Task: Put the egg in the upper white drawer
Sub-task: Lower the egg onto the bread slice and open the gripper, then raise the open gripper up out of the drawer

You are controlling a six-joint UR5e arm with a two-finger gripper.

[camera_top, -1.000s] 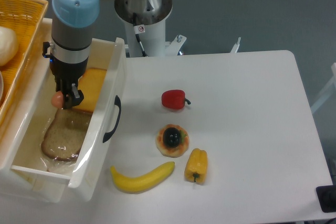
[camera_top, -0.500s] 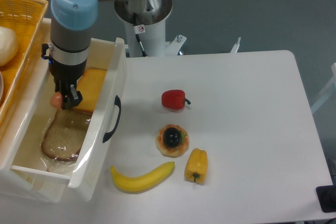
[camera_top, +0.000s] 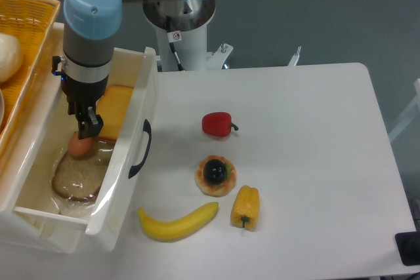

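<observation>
The orange-brown egg (camera_top: 80, 147) lies inside the upper white drawer (camera_top: 148, 90), resting on the far edge of a slice of brown bread (camera_top: 77, 176). The drawer stands pulled open at the left, its black handle (camera_top: 140, 149) facing the table. My gripper (camera_top: 85, 126) hangs inside the drawer just above the egg, pointing down at a slight tilt. Its fingers are apart and hold nothing; the egg lies free below them.
A yellow slab (camera_top: 115, 111) lies in the drawer behind the bread. A yellow woven basket (camera_top: 26, 24) with a pale round thing (camera_top: 8, 57) stands at the far left. On the table lie a red pepper (camera_top: 218, 124), a round tart (camera_top: 214, 175), a yellow pepper (camera_top: 245, 206) and a banana (camera_top: 177, 222).
The egg was held between the fingers above the bread; now it has dropped out of them onto the bread's edge. The gripper has stayed almost in place.
</observation>
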